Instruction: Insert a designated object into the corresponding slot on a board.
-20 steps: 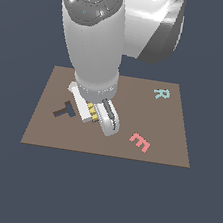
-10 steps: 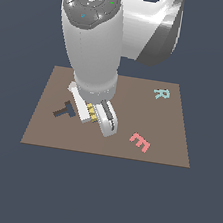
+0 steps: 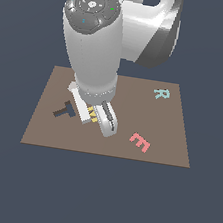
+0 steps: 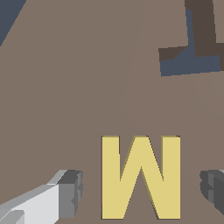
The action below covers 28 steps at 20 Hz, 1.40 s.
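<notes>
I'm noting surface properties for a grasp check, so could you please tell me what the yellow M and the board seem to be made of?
Both are simulator renders, so this is only a guess. The M looks like matte plastic or painted wood: flat uniform yellow, crisp edges, no shine. The board looks like matte wood or fibreboard: even brown, no grain, no gloss.

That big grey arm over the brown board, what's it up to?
The robot arm has its pincer lowered over a yellow M-shaped block lying flat on the brown board. The fingers sit open on either side, not touching it. A dark T-shaped recess lies nearby; a pink E and teal R rest farther off.
</notes>
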Each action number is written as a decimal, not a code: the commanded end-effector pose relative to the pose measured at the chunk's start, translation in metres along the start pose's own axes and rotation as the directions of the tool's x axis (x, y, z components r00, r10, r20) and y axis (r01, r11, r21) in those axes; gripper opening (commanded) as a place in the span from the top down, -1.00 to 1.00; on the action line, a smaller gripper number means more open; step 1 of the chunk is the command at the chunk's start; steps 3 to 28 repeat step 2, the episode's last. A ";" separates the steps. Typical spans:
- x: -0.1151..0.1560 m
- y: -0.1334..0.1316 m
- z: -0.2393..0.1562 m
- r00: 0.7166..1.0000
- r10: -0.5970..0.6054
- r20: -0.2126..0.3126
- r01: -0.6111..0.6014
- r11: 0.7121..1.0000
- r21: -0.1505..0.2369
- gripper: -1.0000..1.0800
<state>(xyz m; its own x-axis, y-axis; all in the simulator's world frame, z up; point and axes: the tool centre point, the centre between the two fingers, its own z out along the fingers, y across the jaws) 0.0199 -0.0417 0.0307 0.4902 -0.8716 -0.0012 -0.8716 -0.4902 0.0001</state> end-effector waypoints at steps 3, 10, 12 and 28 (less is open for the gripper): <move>0.000 0.000 0.000 1.000 0.000 0.000 0.000 1.000 0.000 -0.92; 0.000 0.000 0.000 1.000 0.000 0.000 0.000 1.000 0.000 -0.92; 0.000 0.000 0.000 1.000 0.000 0.000 0.000 1.000 0.000 -0.92; 0.000 0.000 0.000 1.000 0.000 0.000 0.000 1.000 0.000 -0.92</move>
